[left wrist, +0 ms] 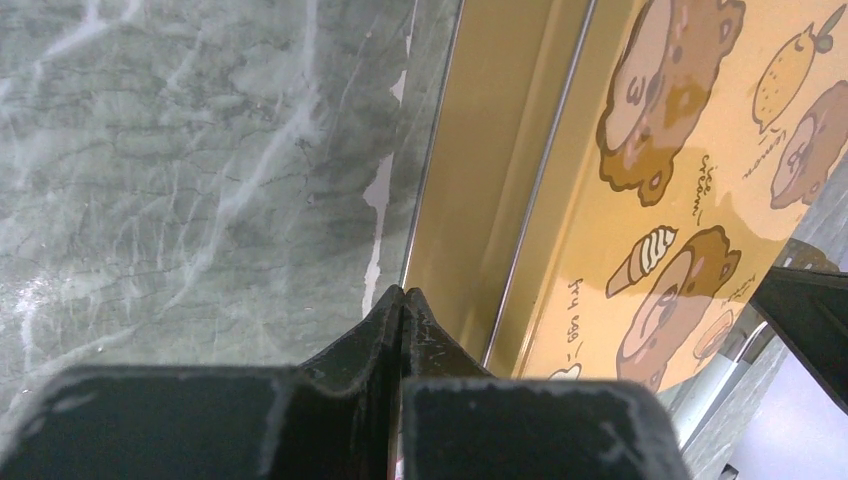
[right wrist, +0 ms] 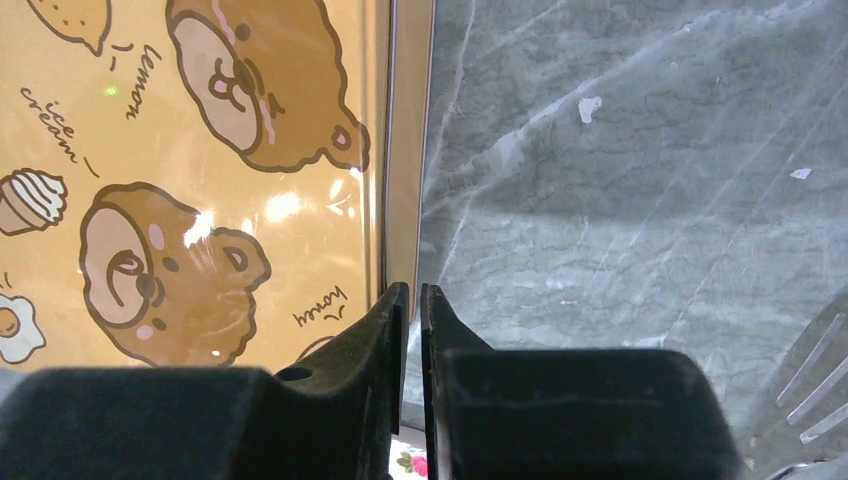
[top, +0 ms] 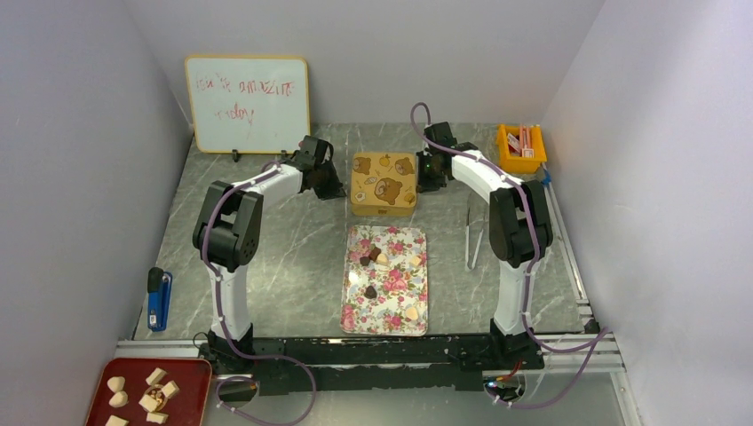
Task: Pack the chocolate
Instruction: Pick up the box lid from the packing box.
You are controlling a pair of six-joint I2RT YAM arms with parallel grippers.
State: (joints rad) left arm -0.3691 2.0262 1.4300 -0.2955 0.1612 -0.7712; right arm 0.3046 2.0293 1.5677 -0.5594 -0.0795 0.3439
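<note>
Left jaws: pressed together, nothing between. Fingertips [left wrist: 392, 308] meet just beside the left wall of the tin [top: 384, 184], low over the desk [top: 293, 266]. Cannot tell whether touching that wall.

Right jaws: a thin slit apart, tips at the tin's right rim. Cannot tell whether clamped on the rim or merely beside it.

Tin: yellow, lid on, with bear and ice-cream drawings on the lid. Sits between the two sets of jaws, one on either side.

Chocolate [top: 370, 291]: none in either jaws. All on a flowered tray [top: 395, 327], well back from both jaws toward the arm bases, about midway between them. Dark pieces clustered at the tray end nearer the jaws, a pale one beside them. One dark piece mid-tray. One cream piece at the far end from the jaws.

Tongs [top: 473, 240]: flat on the desk, base-side of the right jaws, beside the right arm [top: 511, 226].

Orange bin [top: 519, 164]: outward of the right jaws, away from the tin.

Whiteboard [top: 249, 104]: upright, beyond and outward of the left jaws, red scrawl unreadable.

Red tray [top: 191, 377] of beige chunks [top: 156, 376]: past the arm bases on the left jaws' side, far from both jaws.
</note>
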